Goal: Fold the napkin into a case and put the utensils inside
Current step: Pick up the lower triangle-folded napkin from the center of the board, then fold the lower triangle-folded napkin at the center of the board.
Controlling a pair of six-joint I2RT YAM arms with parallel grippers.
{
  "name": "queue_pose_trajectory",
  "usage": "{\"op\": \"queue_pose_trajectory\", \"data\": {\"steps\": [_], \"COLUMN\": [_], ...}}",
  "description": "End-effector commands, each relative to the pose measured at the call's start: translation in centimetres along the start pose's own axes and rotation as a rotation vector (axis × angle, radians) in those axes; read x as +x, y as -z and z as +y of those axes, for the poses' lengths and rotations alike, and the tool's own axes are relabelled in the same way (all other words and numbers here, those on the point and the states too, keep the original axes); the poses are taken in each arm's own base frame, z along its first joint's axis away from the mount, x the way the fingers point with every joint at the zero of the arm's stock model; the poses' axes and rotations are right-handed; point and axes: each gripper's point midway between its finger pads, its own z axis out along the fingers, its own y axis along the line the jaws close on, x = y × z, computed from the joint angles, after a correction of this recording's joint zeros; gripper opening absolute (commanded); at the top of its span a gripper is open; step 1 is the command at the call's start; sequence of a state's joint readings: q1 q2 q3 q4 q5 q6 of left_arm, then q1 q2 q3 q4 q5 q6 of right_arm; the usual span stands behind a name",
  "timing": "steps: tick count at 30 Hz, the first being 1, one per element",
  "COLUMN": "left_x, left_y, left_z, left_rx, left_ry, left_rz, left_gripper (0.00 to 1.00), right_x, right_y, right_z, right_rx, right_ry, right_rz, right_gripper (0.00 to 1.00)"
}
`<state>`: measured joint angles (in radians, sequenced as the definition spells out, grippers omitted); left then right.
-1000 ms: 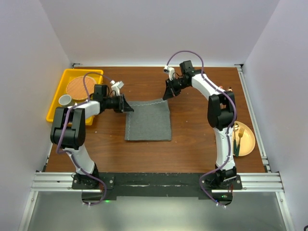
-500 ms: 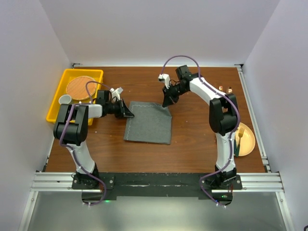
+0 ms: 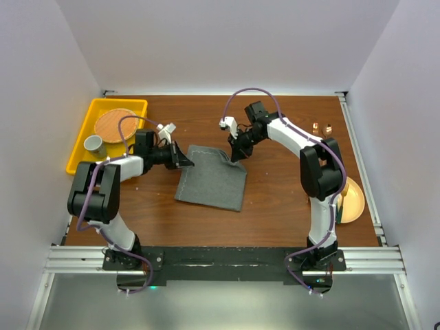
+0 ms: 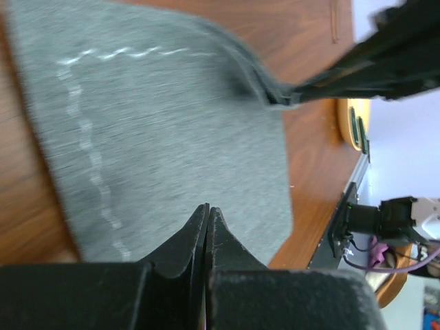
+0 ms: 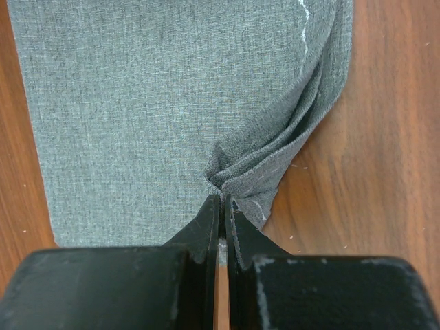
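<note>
The dark grey napkin [image 3: 210, 182] lies folded and skewed on the brown table between my arms. My left gripper [image 3: 188, 163] is shut on nothing, just above its left part; in the left wrist view the shut jaws [image 4: 207, 208] sit at the napkin [image 4: 172, 124] and its stitched hem. My right gripper [image 3: 236, 157] is shut on the far right corner; in the right wrist view it [image 5: 221, 199] pinches a bunched fold of the napkin [image 5: 137, 103]. The utensils are mostly hidden behind my right arm, on the yellow-orange plate [image 3: 355, 201]. No narrow case shows.
A yellow tray [image 3: 79, 148] at the far left holds a round woven disc [image 3: 115, 125] and a grey cup [image 3: 93, 144]. Two small copper-coloured objects [image 3: 322, 128] lie at the far right. Rails run along the table's right and near edges.
My right gripper has moved nearer with its corner, bunching it. My left gripper has shifted slightly right and nearer. The napkin has turned and now lies skewed.
</note>
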<state>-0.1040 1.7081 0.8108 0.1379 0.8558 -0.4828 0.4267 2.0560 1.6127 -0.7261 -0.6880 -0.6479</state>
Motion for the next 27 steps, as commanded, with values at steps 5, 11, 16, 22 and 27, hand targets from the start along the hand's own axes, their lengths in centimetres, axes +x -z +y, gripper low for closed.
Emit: {"op": "queue_pose_trajectory", "data": {"steps": [5,11,16,22,27], "left_x": [5.1,6.7,7.5,8.3,8.6], "left_y": [-0.7,-0.8,-0.7,-0.4,-0.4], "left_z": [1.1,3.1,4.0,4.7,5.0], "left_rx": [-0.053,-0.13,-0.174,-0.21,-0.226], "left_ry": [0.147,0.204,0.237,0.258,0.279], "left_rz": [0.056,0.067,0.079,0.076,0.073], "left_gripper": [0.0,0.0,0.0,0.0,0.0], "right_x": [-3.4,-2.2,-1.5,1.9,5.2], "right_y": [2.1,1.5,1.3,0.5,-0.8], "right_z": [0.8,3.0,5.7,8.3,9.0], "right_rx": [0.038,0.004,-0.032,-0.06,-0.065], "right_ry": [0.139,0.2,0.262,0.301,0.317], "right_rz": [-0.051,-0.005,0.022,0.093,0.153], "right_gripper": [0.0,0.0,0.0,0.0,0.0]}}
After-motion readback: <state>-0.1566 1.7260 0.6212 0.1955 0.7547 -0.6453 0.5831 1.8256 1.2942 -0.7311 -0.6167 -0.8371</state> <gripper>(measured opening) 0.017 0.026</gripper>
